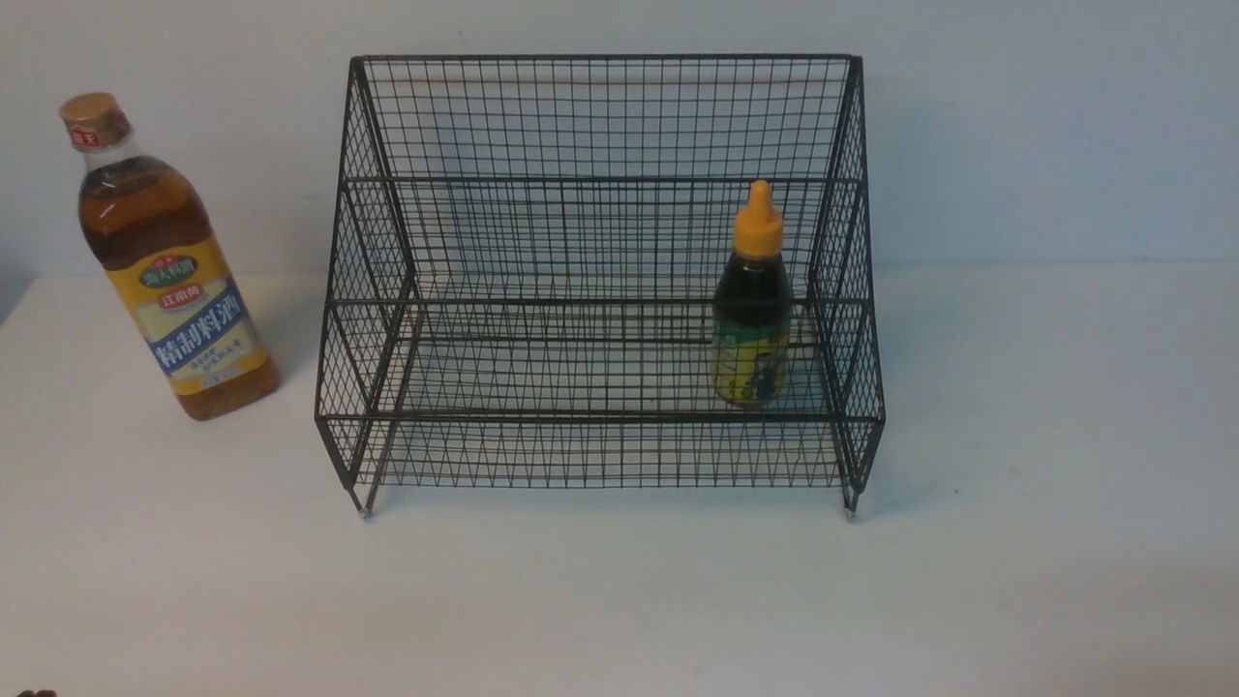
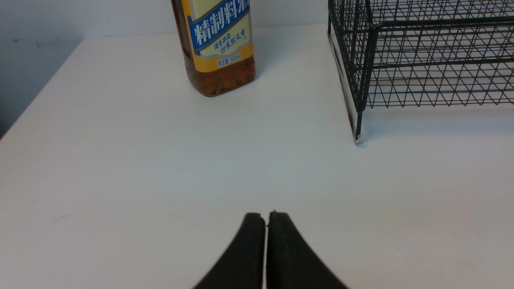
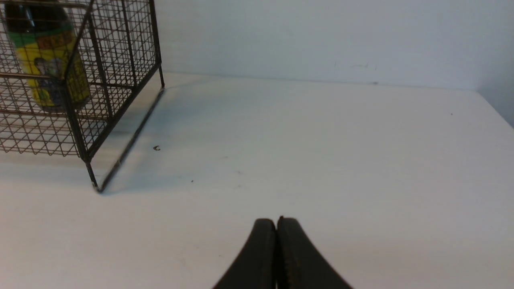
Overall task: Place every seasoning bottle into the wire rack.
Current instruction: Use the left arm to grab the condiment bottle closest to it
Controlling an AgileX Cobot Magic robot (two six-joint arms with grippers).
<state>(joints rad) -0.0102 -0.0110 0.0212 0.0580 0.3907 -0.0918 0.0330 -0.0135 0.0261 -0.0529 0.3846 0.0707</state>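
Observation:
The black wire rack [image 1: 600, 116] stands mid-table. The small dark bottle [image 1: 753, 300] with orange nozzle cap stands upright inside it, on the right side; it also shows in the right wrist view [image 3: 48, 60] behind the mesh. The tall amber bottle [image 1: 165, 261] with gold cap stands on the table left of the rack, outside it; its lower part shows in the left wrist view [image 2: 219, 44]. My left gripper [image 2: 266, 214] is shut and empty, well short of that bottle. My right gripper [image 3: 276, 220] is shut and empty, to the right of the rack [image 3: 80, 120]. Neither gripper shows in the front view.
The white table [image 1: 619, 600] meets a pale wall behind the rack. The rack's front left foot [image 2: 357, 138] stands to one side of my left gripper. The table's left edge [image 2: 36, 100] and right edge [image 3: 496, 108] are in view.

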